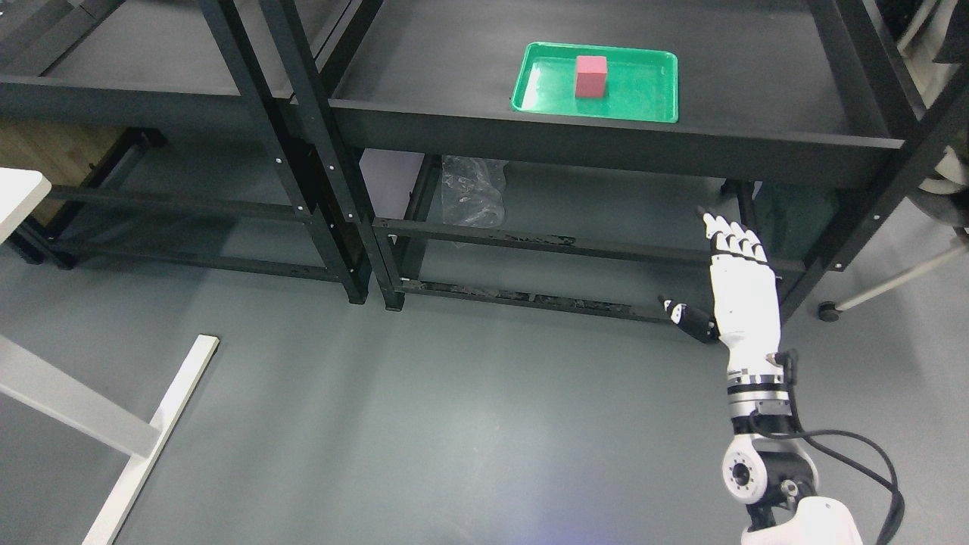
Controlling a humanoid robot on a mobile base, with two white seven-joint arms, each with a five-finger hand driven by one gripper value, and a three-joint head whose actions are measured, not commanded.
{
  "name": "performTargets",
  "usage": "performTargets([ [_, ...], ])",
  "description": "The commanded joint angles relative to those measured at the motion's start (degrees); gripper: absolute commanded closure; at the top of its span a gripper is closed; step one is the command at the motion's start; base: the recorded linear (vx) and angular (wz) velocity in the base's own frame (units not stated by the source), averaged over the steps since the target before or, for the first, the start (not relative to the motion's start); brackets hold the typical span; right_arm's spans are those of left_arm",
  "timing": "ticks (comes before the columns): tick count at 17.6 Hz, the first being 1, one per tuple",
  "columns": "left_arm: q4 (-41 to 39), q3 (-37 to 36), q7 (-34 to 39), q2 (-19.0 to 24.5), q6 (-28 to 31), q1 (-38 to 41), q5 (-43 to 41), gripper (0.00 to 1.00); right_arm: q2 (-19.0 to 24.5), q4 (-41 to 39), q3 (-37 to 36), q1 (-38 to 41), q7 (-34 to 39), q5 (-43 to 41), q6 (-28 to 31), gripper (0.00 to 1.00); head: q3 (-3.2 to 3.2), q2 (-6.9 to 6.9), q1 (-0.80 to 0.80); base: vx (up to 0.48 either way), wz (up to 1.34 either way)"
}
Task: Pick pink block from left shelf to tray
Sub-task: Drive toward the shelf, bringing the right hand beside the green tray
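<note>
Only the head view is given, and it looks down on two dark metal racks side by side. Much of it is cut off: the left shelf [144, 68] runs out of the picture at the top and left, and the right shelf [757, 68] loses its back edge at the top. The left arm does not show at all. At the far right a pale rounded shape is clipped by the edge and cannot be identified.

The pink block [591, 76] stands upright in the green tray [643, 106], toward the tray's back half and a little left of its middle. The tray lies on the right shelf, near its front lip. The block reads as pinkish red under this light.

The right hand [738, 272] rises from the lower right, below the shelf's front edge and well apart from the tray. Its fingers [730, 238] are stretched out straight and close together, the thumb [685, 314] spread to the side, and it holds nothing. A black cable [870, 446] loops beside the wrist.

Under the right shelf, a crumpled clear plastic sheet [471, 189] sits behind the lower crossbars, partly hidden by them. A dark green object [795, 219] in the shadow behind the hand is too dim to make out. White table legs [144, 431] cross the grey floor at the lower left, and a caster [829, 311] shows at the right.
</note>
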Motion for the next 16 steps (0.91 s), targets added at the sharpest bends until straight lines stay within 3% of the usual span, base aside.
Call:
performTargets([
  [1,-1.0,0.0,0.0,1.0,0.0,1.1,0.0,0.0,-1.0,-0.1,1.4,0.5,-16.2,1.1,-0.2,0.01,0.0,0.0,0.0,0.202,0.13],
  [16,-1.0,0.0,0.0,1.0,0.0,1.1,0.0,0.0,-1.0,-0.1,1.5,0.2,-19.4,0.6,-3.3,0.01,0.0,0.0,0.0,0.247,0.03],
])
